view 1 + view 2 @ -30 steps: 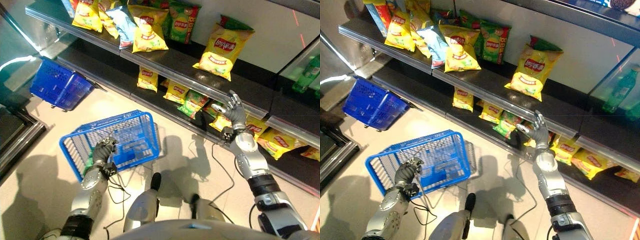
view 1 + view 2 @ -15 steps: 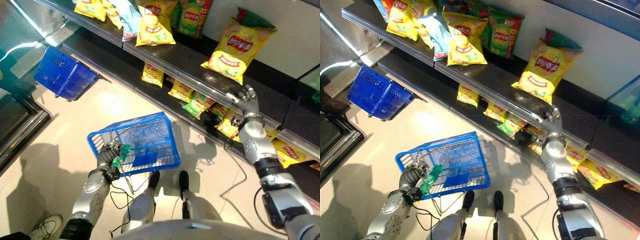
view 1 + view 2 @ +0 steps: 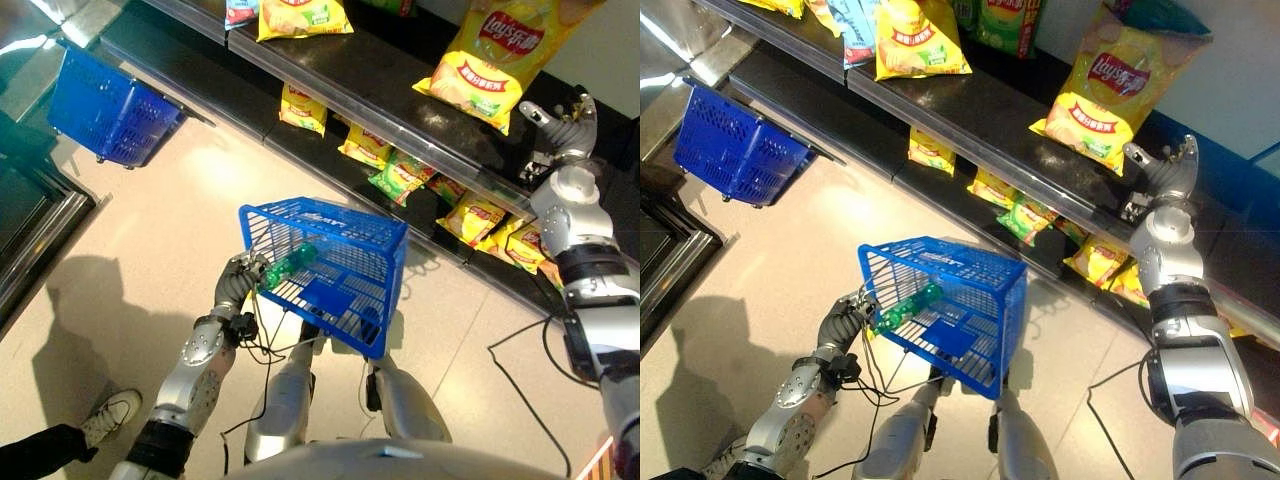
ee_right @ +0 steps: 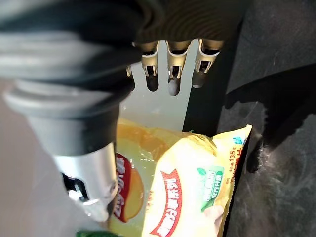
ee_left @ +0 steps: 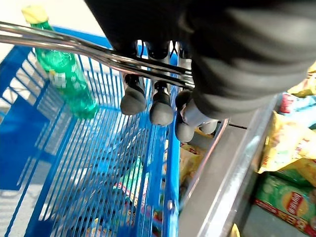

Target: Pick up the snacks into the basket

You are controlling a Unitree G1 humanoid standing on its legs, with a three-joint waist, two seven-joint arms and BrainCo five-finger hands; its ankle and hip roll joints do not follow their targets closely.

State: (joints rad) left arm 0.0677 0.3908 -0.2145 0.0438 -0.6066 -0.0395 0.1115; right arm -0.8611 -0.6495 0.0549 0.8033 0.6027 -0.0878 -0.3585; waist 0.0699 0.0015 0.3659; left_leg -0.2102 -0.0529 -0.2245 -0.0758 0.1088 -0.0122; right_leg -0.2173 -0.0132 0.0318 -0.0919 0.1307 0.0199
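Eye views: left hand [image 3: 238,287] holds the blue basket [image 3: 340,262] tilted off the floor, green bottle [image 3: 288,270] inside; right hand [image 3: 1168,170] up beside the yellow chip bag [image 3: 1110,85] on the shelf [image 3: 980,115]. Left wrist: fingers [image 5: 133,98] curled round the metal handle [image 5: 89,49]. Right wrist: fingers [image 4: 170,74] apart (relaxed), bag just beside, untouched.

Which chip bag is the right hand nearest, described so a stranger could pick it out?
Find the dark upper shelf. The bag is the large yellow one leaning against the back wall, just left of the open right hand. It stands alone, apart from the other bags further left, and a green bag peeks out behind it.
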